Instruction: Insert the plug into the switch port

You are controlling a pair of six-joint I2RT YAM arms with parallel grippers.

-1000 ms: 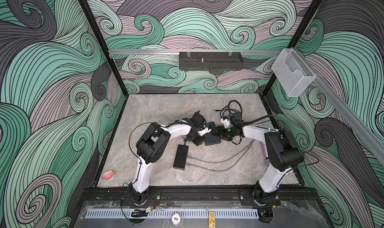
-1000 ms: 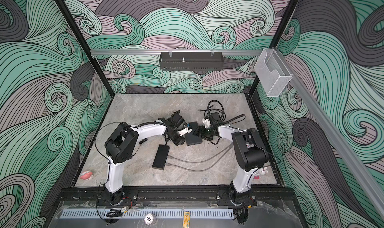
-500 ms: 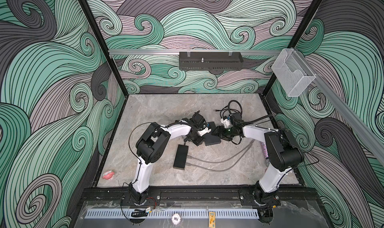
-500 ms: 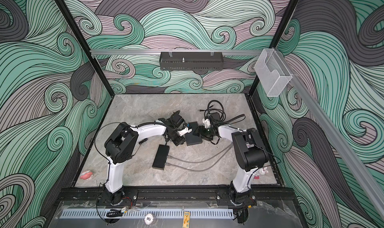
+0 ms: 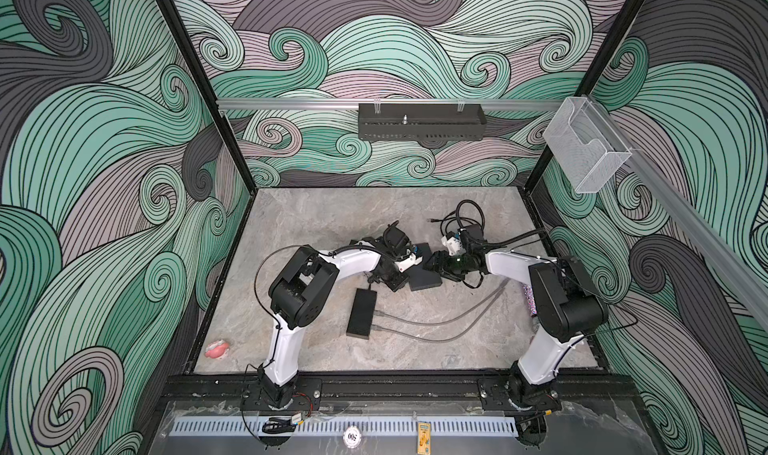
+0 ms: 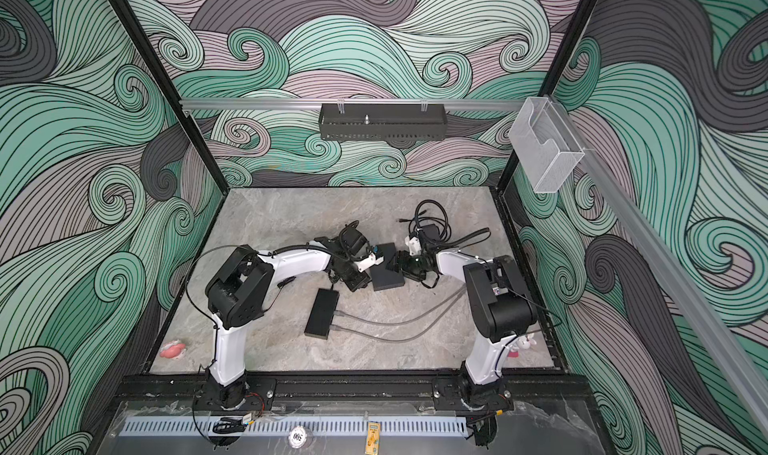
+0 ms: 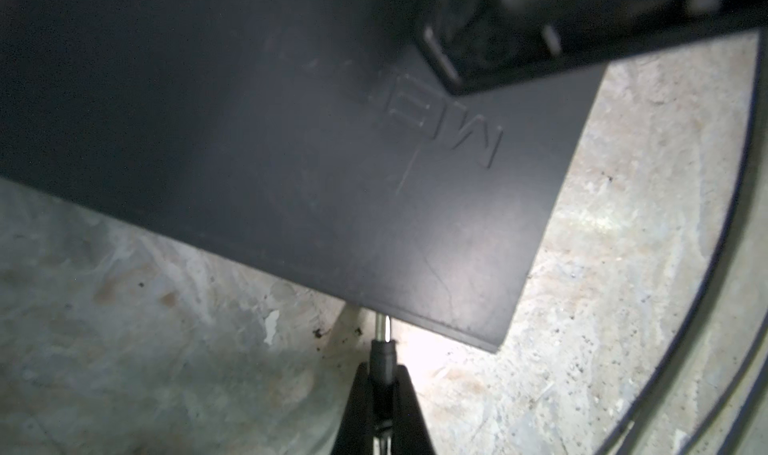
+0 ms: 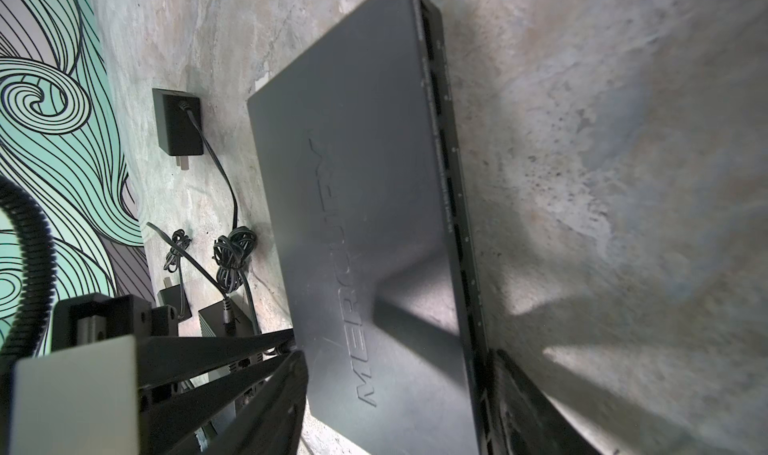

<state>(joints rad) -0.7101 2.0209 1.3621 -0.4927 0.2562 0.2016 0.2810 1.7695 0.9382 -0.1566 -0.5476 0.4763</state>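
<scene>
While left tool (image 7: 382, 374) pinches plug (image 7: 383, 355) at grey box (image 7: 291, 162), right tool (image 8: 397, 352) seemingly clamps it.

Soft overhead light, wrist views dim, blurred

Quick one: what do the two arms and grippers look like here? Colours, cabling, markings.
Matching pair: left arm and right arm have white tubular links, bulky black joint housings, black bases. Thin black cables loop along each; a black corrugated conduit runs to the right wrist. The left gripper and right gripper are black, with slim tapered fingers. No markings legible.
</scene>
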